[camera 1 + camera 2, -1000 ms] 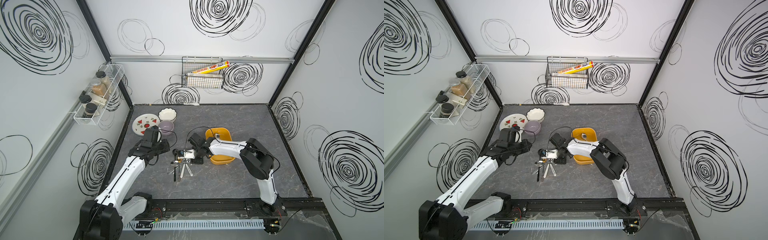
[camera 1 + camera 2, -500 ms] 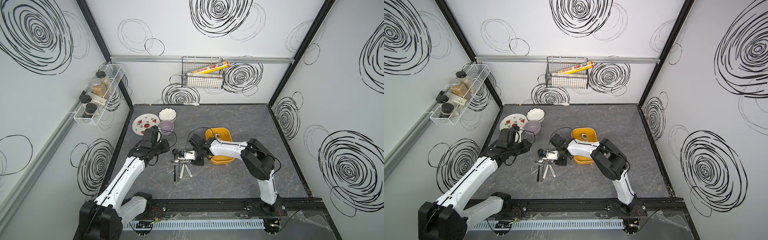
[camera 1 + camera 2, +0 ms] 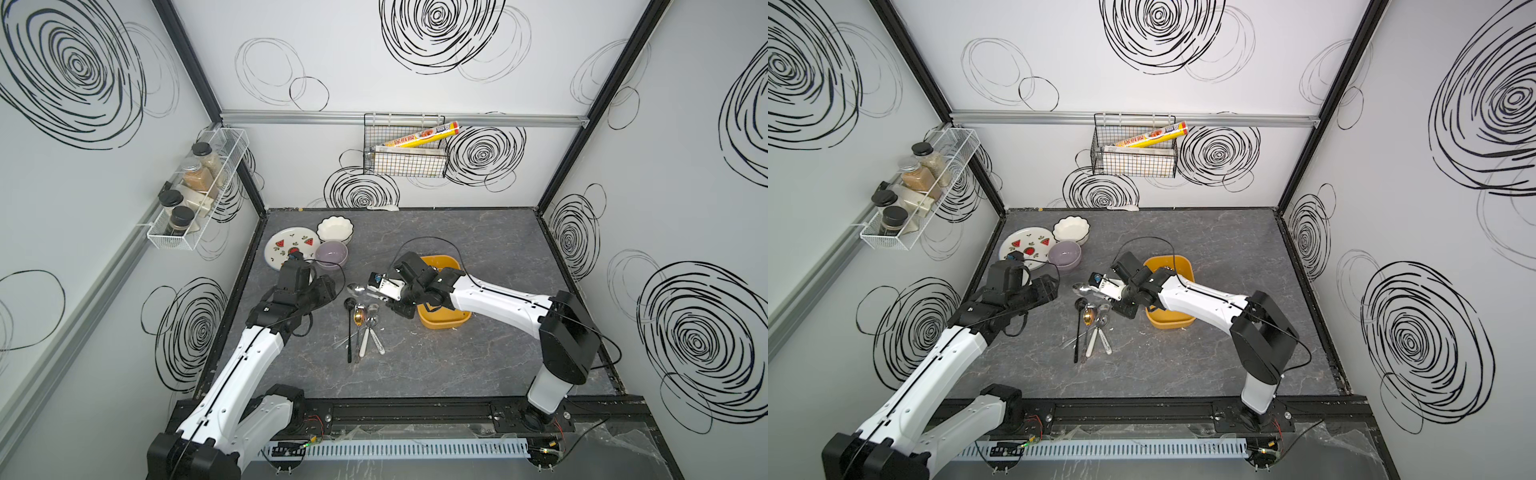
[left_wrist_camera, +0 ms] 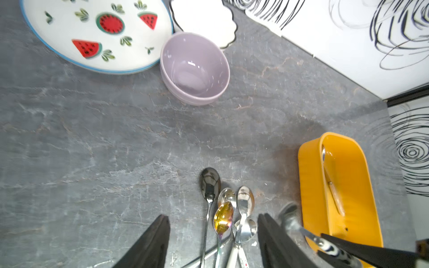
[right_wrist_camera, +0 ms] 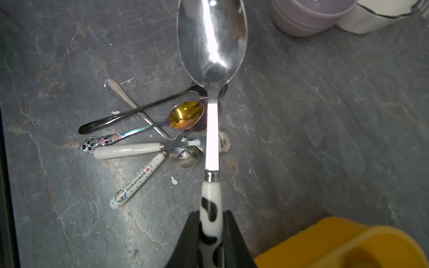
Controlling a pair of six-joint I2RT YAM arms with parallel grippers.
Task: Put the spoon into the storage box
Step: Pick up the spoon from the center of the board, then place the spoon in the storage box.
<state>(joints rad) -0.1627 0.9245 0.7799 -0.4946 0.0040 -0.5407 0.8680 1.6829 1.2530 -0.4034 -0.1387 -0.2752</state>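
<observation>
Five loose spoons; one spoon clenched in right pincer; left pincer released.

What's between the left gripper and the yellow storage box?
A pile of loose spoons on the table, plus the spoon held by the right gripper; both top views show it.

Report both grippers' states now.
Left gripper: open, holding nothing.
Right gripper: shut on the cow-patterned spoon, gripped by its handle.
</observation>
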